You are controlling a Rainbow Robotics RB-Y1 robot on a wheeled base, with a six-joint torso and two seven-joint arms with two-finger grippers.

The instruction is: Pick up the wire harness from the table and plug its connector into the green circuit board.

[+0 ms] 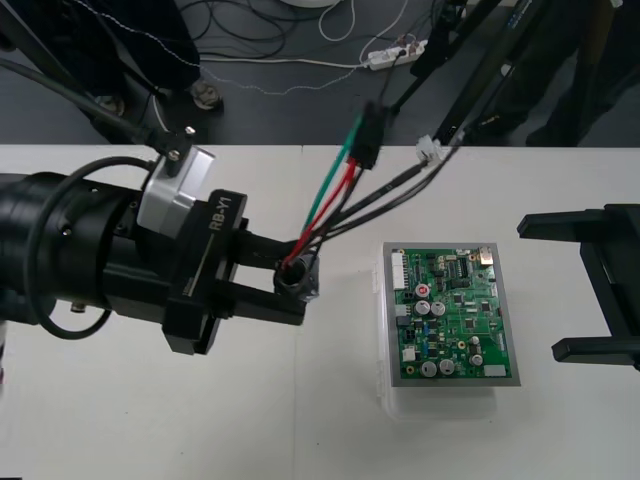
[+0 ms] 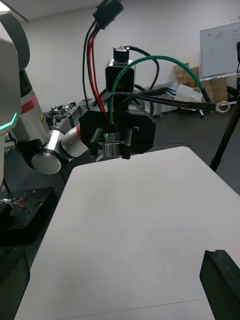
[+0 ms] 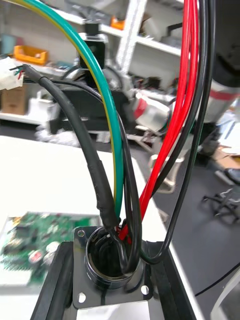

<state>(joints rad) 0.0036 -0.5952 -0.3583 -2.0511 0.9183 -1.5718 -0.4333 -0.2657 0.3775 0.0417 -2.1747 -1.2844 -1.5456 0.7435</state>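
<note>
My left gripper (image 1: 290, 283) hangs above the table left of the green circuit board (image 1: 450, 315), shut on the harness's round metal socket (image 1: 297, 278). In the left wrist view the flanged socket (image 3: 107, 262) sits between the black fingers (image 3: 55, 285), with the board (image 3: 40, 245) beyond it. Red and black wires (image 1: 335, 195) rise from the socket to the black plug (image 1: 368, 135), which hangs free in the air. In the right wrist view the left gripper (image 2: 116, 132) holds the socket and the plug (image 2: 107, 12) stands high above it. My right gripper (image 1: 540, 288) waits open at the table's right side.
A thicker black lead runs from the socket to a small white connector (image 1: 430, 150), and a ring terminal (image 2: 223, 105) sticks out sideways. The board rests on a white base (image 1: 385, 380). Bare table lies in front of and left of the board.
</note>
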